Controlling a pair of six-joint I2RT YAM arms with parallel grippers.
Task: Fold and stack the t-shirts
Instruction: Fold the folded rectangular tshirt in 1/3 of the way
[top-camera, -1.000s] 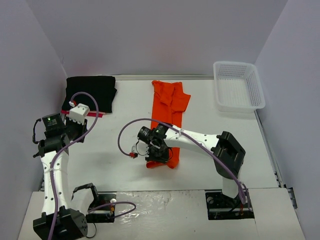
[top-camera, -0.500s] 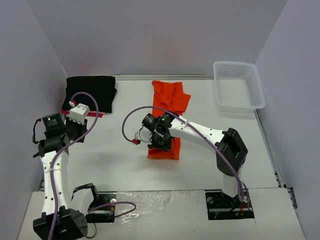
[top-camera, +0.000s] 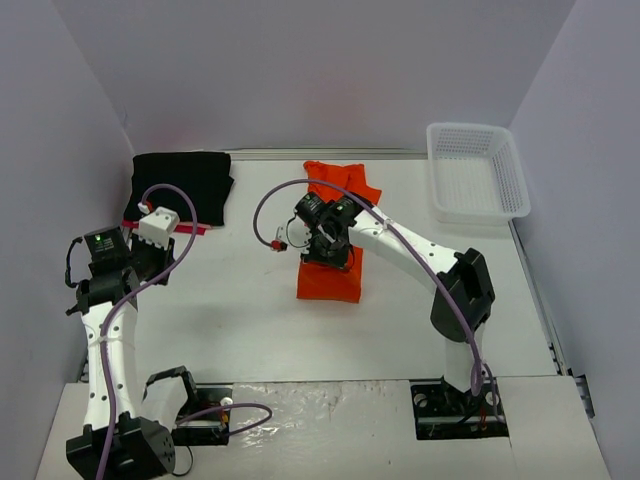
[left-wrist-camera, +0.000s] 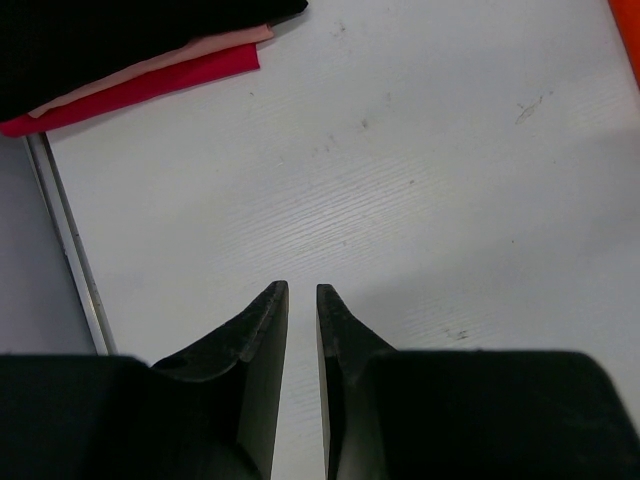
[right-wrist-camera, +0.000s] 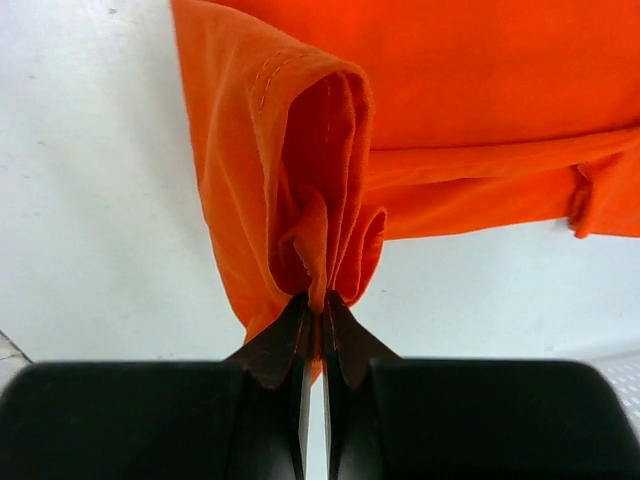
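An orange t-shirt lies folded lengthwise in the middle of the table, its near end lifted and doubled back over the rest. My right gripper is shut on a bunched fold of it and holds it above the shirt's middle. A black t-shirt lies folded at the far left, on top of pink and red cloth. My left gripper hangs over bare table at the left, jaws nearly together with a thin gap, empty.
A white plastic basket stands at the far right corner. Grey walls close in the table on three sides. A metal strip runs along the table's left edge.
My right gripper has carried the orange shirt's near end away from me, folding it back over the shirt. The left arm has not moved.
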